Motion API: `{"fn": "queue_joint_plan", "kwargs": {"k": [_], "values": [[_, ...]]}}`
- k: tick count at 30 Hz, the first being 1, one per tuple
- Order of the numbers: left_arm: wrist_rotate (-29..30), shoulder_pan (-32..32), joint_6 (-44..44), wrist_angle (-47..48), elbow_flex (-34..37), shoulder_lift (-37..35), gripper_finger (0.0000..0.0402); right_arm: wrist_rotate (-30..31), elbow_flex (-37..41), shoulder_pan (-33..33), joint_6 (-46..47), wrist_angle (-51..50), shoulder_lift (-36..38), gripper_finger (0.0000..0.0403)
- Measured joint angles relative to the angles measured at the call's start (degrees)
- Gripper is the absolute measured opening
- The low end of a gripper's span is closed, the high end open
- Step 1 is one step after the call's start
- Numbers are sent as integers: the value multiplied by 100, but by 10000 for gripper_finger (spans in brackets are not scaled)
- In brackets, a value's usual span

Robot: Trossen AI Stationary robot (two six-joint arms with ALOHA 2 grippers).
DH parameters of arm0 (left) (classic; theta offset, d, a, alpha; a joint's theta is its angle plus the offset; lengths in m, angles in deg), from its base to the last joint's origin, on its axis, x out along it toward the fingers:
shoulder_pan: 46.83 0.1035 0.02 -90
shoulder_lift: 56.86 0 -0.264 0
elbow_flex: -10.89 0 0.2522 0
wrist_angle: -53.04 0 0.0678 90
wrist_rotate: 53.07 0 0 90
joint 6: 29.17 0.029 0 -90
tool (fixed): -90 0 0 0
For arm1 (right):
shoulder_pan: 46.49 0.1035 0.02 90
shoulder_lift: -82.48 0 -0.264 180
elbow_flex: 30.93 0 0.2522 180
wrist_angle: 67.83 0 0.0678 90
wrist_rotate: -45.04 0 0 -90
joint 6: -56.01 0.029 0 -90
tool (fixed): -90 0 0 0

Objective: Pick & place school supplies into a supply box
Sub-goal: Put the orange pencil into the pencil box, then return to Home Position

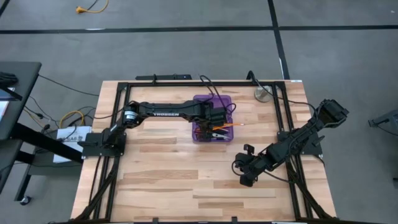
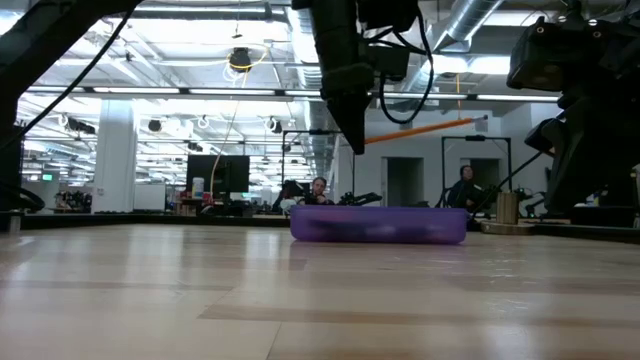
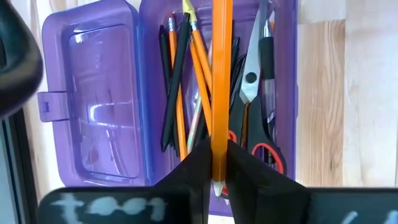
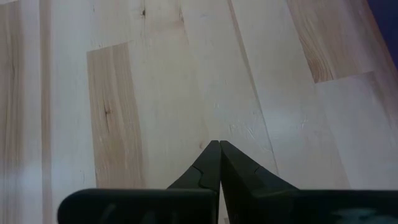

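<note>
The purple supply box (image 1: 212,118) lies open on the table's middle, its lid (image 3: 93,93) flat beside the tray. Orange pencils (image 3: 198,68), black pens (image 3: 176,74) and the scissors with red-and-black handles (image 3: 261,87) lie in the tray. My left gripper (image 1: 214,126) hovers over the box, shut on one orange pencil (image 3: 220,74), which also shows in the low view (image 2: 425,129). My right gripper (image 1: 246,173) is shut and empty above bare table at the near right, and its shut fingers also show in the right wrist view (image 4: 218,149). My left gripper pinches the orange pencil near its sharpened end (image 3: 218,163) between its two fingers. The fingers (image 2: 349,120) point down from above and lie across the pencil. The pencil is lifted clear above the box, nearly level, and its free end (image 2: 480,120) reaches toward the table's right.
A round silver disc (image 1: 262,94) lies at the table's far right, beyond the box. Bare wood (image 1: 161,174) spreads across the near half of the table. People sit in the room behind the table (image 2: 318,190).
</note>
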Motion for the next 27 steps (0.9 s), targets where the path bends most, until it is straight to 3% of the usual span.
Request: {"fn": "queue_joint_plan", "kwargs": {"k": [4, 10, 18, 27], "values": [[2, 0, -39, 24, 0, 2, 37, -2, 0, 1, 0, 2, 0, 0], [10, 0, -96, 86, 0, 2, 90, -98, 0, 1, 0, 2, 0, 0], [59, -6, -814, 560, 7, -111, 130, -108, 0, -1, -2, 5, -1, 0], [35, -412, -1195, 14, 7, -1605, 133, -143, 0, -51, 111, 88, -2, 0]]}}
